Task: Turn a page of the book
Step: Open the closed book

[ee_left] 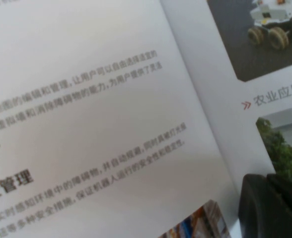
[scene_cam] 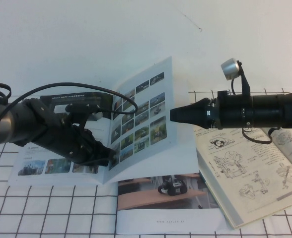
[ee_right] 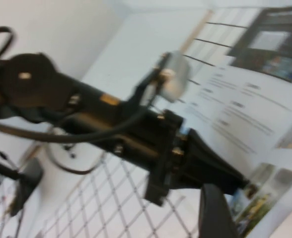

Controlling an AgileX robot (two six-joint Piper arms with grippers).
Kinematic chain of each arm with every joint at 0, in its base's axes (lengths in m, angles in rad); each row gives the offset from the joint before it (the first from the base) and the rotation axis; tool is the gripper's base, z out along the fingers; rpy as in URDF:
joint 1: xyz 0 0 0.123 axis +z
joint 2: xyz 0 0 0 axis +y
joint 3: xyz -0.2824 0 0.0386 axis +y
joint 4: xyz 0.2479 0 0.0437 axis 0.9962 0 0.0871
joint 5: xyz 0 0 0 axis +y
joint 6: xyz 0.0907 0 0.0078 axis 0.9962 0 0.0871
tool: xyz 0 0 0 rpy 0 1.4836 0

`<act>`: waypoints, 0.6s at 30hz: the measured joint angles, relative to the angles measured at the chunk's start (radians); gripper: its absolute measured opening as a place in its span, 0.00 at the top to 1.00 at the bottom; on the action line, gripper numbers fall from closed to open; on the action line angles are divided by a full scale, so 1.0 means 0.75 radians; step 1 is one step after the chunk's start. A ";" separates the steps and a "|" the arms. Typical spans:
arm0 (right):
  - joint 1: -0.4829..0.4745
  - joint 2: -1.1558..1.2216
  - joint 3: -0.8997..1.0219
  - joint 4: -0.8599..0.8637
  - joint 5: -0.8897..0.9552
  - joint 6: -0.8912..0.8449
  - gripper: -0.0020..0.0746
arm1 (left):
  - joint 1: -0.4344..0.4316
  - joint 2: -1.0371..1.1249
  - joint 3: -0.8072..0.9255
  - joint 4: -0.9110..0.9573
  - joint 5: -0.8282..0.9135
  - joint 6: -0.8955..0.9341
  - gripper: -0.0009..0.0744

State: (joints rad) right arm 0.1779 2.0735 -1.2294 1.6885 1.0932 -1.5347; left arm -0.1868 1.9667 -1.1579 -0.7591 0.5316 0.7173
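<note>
On the left of the high view, the left gripper [scene_cam: 106, 157] is sitting low on the book [scene_cam: 61, 163], pinching the bottom edge of the page [scene_cam: 143, 116], which is standing tilted over the spine with its photo grid facing left. A booklet [scene_cam: 166, 206] is lying just in front, its top tucked under the book. Further right, the right gripper [scene_cam: 178, 115] is hovering beside the page's plain face — fingers spread wide. Beneath that arm, a yellowish manual [scene_cam: 245, 173] is lying open. The left wrist view is showing printed text — and one dark fingertip [ee_left: 270, 208].
</note>
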 joint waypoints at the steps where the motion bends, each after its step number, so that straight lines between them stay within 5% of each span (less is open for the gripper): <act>1: 0.000 0.000 -0.008 0.000 0.028 -0.001 0.49 | 0.003 0.000 0.000 0.000 0.002 0.000 0.99; 18: 0.097 0.000 -0.075 0.000 0.082 -0.209 0.52 | 0.009 0.000 0.000 -0.003 0.006 0.000 0.99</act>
State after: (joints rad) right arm 0.2506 2.0735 -1.2860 1.6885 1.1549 -1.6911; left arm -0.1800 1.9667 -1.1579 -0.7613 0.5364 0.7173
